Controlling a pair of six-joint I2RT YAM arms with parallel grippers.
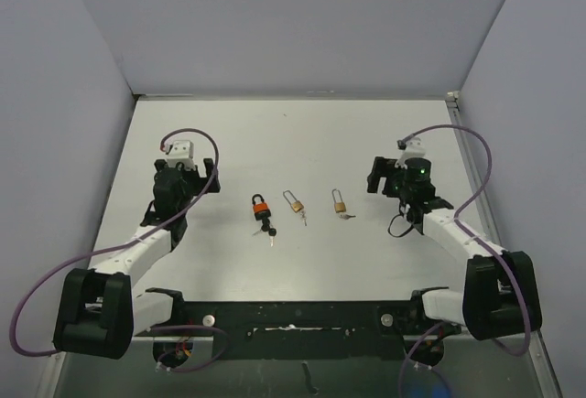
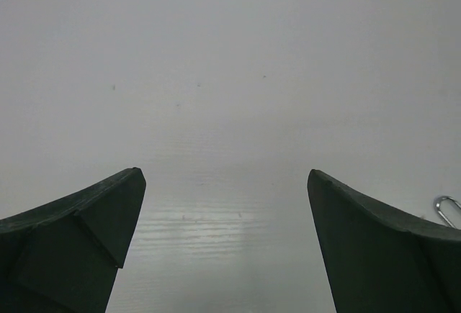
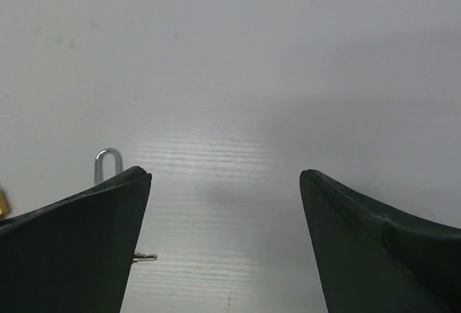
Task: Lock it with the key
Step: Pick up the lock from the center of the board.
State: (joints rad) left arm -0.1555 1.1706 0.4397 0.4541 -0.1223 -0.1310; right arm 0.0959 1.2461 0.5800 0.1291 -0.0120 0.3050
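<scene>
Matte white table (image 1: 302,265); orange-bodied padlock (image 1: 262,209) (arched shackle (image 1: 257,199)), black-headed key (image 1: 266,229) just beside.

Your table (image 1: 302,142) looks like white, mostly matt board. Both wrist views show fine horizontal ribbing on it, which catches a soft sheen. The orange padlock (image 1: 261,208) has a body that looks plastic-coated. At its 3 o'clock, the middle padlock (image 1: 295,204) and right padlock (image 1: 340,206) look like yellow brass. The right one's shackle (image 3: 108,160) is bright, polished metal. The left gripper (image 2: 225,172) and right gripper (image 3: 227,173) have dark, matt fingers, seemingly moulded plastic. The purple cable (image 1: 197,134) has a smooth sheath.
</scene>
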